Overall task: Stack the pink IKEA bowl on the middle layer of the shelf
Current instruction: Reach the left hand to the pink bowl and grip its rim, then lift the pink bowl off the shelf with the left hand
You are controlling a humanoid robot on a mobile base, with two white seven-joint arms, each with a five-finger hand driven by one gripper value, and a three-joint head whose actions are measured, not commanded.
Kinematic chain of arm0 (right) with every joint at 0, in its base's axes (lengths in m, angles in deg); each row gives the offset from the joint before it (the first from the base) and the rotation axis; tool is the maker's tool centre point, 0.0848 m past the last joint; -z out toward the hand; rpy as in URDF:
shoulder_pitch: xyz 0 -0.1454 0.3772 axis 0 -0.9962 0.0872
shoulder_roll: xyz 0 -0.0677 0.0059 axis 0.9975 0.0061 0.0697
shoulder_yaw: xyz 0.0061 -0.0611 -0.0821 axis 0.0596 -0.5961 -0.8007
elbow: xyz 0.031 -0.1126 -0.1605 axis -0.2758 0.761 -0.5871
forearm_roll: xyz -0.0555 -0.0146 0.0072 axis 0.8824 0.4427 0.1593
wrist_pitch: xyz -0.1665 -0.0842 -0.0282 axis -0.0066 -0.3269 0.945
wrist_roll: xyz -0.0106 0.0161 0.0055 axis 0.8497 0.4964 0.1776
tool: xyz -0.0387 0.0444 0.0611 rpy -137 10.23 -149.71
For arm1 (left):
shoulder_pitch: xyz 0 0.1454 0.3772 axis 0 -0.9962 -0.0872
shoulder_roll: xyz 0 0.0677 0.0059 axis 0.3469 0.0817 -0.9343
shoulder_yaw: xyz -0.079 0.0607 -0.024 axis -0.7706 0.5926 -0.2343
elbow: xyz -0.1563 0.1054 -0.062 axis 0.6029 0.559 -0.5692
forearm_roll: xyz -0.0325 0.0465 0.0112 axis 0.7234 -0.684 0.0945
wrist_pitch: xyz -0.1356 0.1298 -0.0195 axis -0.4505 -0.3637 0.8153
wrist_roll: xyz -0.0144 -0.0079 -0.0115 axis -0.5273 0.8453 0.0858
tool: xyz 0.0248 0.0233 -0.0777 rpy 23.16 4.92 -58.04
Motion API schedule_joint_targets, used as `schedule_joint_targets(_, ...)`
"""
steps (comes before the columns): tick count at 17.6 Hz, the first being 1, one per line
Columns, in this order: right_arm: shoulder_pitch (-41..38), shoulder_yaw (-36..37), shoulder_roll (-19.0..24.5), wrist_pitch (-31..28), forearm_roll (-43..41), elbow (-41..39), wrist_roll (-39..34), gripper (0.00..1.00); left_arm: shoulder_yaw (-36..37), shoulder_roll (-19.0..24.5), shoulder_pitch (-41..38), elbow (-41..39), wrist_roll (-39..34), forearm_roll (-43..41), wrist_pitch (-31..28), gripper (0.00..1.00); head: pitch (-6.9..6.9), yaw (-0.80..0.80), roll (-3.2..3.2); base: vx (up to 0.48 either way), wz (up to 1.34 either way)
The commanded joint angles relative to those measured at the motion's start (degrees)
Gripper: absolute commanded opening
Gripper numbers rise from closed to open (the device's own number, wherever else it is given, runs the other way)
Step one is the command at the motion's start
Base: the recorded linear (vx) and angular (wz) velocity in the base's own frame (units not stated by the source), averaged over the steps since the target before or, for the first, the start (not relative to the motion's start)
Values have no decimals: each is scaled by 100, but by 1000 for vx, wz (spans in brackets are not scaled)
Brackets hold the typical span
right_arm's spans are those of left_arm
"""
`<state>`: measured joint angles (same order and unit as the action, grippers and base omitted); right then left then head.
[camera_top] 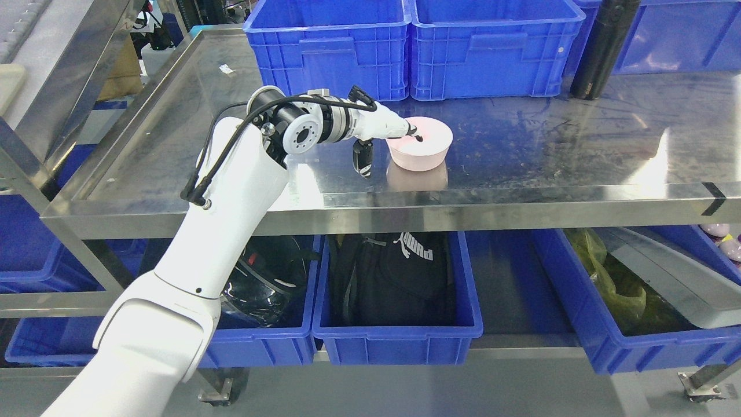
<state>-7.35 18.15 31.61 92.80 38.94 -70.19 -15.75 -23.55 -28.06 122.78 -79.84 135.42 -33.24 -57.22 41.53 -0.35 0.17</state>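
A pink bowl (pixel 425 152) stands upright on the steel middle shelf (pixel 550 156), near its middle, with its reflection showing beneath it. My left hand (pixel 391 152) reaches in from the lower left to the bowl's left rim. Its white fingers (pixel 399 128) lie over the rim, and a dark tip dips inside the bowl. The black thumb (pixel 363 159) hangs down left of the bowl's outer wall with a small gap between them. The bowl looks single, with nothing inside it except the fingertip. The right arm is out of view.
Two blue crates (pixel 330 46) (pixel 492 46) line the shelf's back, close behind the bowl. A black bottle (pixel 602 49) stands at the back right. Bare steel stretches right of the bowl. On the lower layer, blue bins (pixel 399 341) hold a black bag and other items.
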Motion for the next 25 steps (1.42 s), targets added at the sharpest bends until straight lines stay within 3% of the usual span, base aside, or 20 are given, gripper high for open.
schedule_joint_targets(1, 0, -26, -100, 4, 4, -100, -2, 100, 173, -440, 176, 1363, -143, -26, 69, 88, 0, 0, 0, 0, 0)
schedule_joint_targets(13, 0, -26, -100, 4, -5, -100, -2, 100, 190, -569, 633, 2690, -618, -53, 491, 81, 0, 0, 0, 0, 0)
schedule_joint_targets(16, 0, -26, -100, 4, -5, -100, -2, 100, 147, -569, 642, 2743, -609, -53, 693, 64, 0, 0, 0, 0, 0)
schedule_joint_targets(19, 0, -26, -100, 4, -5, -100, -2, 100, -37, -569, 677, 2735, -592, -53, 903, 38, 0, 0, 0, -2, 13)
schedule_joint_targets(21, 0, -18, -100, 4, 4, -100, -2, 100, -309, -569, 686, 2726, -556, -53, 1105, 14, 0, 0, 0, -4, 21)
schedule_joint_targets(23, 0, -26, -100, 4, 4, -100, -2, 100, -538, -569, 686, 2639, -530, -35, 1298, 3, 0, 0, 0, 4, -28)
schedule_joint_targets(25, 0, -26, -100, 4, 4, -100, -2, 100, -933, -569, 677, 2148, -530, -35, 1440, 0, 0, 0, 0, 4, -28)
